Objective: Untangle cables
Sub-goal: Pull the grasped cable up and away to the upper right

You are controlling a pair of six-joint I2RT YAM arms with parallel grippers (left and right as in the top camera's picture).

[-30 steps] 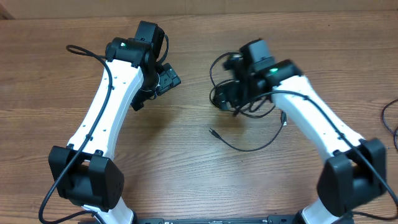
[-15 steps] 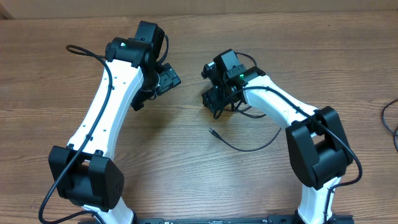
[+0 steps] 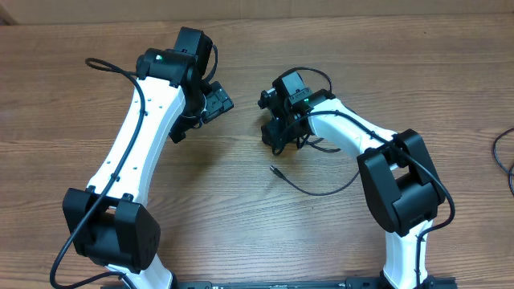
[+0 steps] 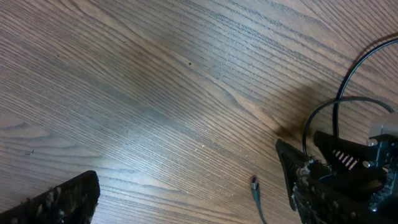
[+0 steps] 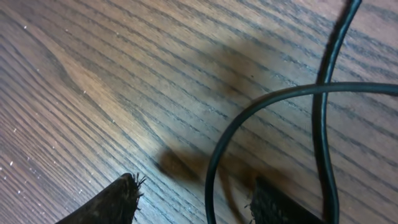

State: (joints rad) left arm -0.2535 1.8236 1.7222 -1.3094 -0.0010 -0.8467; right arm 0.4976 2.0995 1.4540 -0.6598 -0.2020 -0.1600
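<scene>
Overhead: right hand (image 3: 277, 136), fingers apart, straddles the cables (image 5: 323, 88) away from table (image 3: 64, 80) edges; left hand (image 3: 217, 100) gapes wide.

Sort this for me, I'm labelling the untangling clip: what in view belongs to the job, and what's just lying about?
Job:
- cables
- their loose plug end
- right claw, open around one strand

Lying about:
- black cord at the table's far-right edge
- left claw, open, holding nothing
</scene>
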